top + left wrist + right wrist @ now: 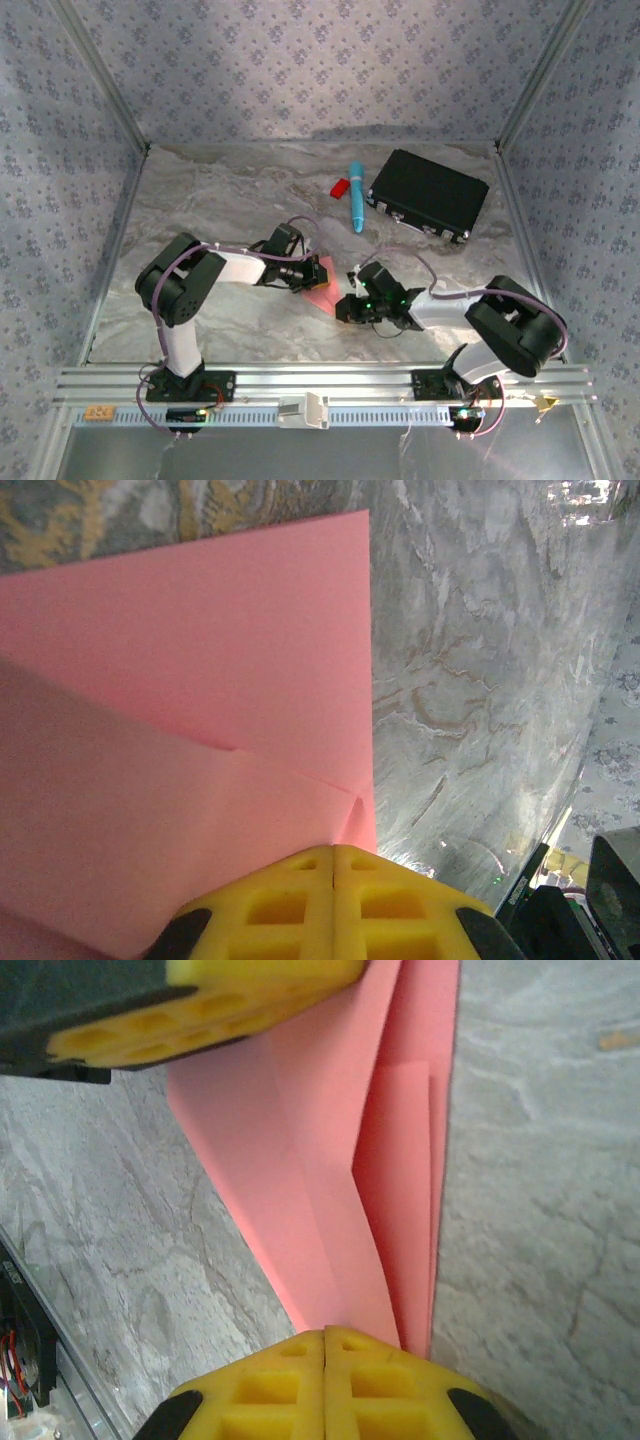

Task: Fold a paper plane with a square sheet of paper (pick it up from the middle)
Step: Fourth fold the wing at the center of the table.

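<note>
You had pink paper (322, 288) near middle of table (200, 200), between both arms, well apart from black case (428, 195) and blue pen (356, 195). Left gripper (333, 865): jaws pressed together, pinching one end of paper. Right gripper (325, 1350): likewise clamped, on narrow opposite tip. Folding looked part done: slanted flaps and layered long creases showed, shape tapering. Roughly midway by my judgement: no finished dart, wing folds and final creasing left for you.

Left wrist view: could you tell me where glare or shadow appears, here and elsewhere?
Left wrist: glare on the grey marbled tabletop at top right; right wrist: darker shade in the crease of the folded pink-red paper; top external: soft, hazy.
</note>
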{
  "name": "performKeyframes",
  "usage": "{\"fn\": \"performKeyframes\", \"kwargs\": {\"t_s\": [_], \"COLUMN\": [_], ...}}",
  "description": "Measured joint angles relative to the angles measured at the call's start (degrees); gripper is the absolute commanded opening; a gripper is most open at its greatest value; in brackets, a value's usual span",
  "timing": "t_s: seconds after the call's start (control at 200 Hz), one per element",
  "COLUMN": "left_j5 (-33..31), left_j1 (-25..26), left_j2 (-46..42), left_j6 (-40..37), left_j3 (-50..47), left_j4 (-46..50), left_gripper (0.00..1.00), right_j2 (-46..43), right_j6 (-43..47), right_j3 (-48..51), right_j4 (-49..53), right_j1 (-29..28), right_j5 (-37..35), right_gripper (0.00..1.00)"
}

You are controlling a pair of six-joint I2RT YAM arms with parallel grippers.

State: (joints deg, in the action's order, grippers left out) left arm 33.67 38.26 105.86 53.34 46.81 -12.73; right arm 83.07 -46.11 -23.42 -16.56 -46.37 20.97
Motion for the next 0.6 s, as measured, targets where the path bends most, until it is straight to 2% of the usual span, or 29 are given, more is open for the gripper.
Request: {"fn": "performKeyframes", "kwargs": {"t_s": [0.6], "left_j5": [0.0], "left_j1": [0.0], "left_j2": [0.0], "left_j6": [0.0], "left_j3": [0.0], "left_j4": [-0.1], "left_gripper": [0.02], "right_j2": [-10.0], "right_j6": [-1.1], "right_j3": [5.6], "right_j4": [6.1], "right_j1": [-0.7], "right_j5": [-2.2], "right_gripper": [0.06]}}
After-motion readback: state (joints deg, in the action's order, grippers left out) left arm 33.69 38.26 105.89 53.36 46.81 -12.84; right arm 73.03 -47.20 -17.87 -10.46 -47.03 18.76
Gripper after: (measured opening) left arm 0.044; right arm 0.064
